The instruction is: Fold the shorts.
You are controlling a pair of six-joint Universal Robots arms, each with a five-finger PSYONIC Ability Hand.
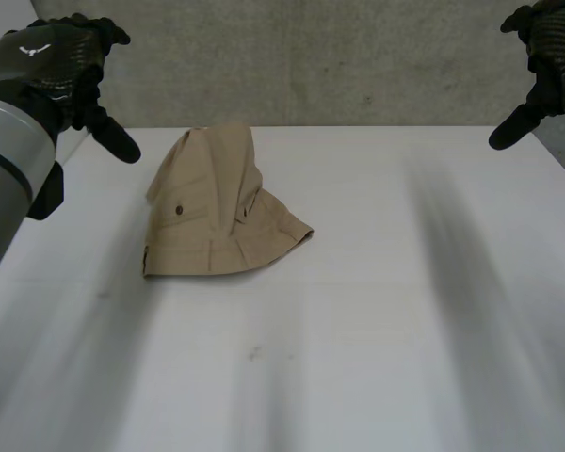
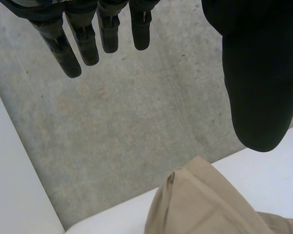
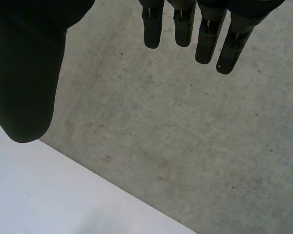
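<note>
Tan shorts [image 1: 217, 207] lie bunched in a folded heap on the white table [image 1: 377, 311], left of its middle, with a small dark button on the near side. My left hand [image 1: 61, 66] hangs raised at the table's far left corner, off to the left of the shorts, fingers straight and holding nothing. In the left wrist view, the fingers [image 2: 83, 41] and thumb [image 2: 256, 92] are spread apart above a tan fold of the shorts [image 2: 205, 204]. My right hand [image 1: 546, 56] is raised over the far right corner, far from the shorts, its fingers [image 3: 205, 34] and thumb [image 3: 27, 83] spread and empty.
A grey concrete wall stands past the table's far edge. The table's right side and front are bare white surface.
</note>
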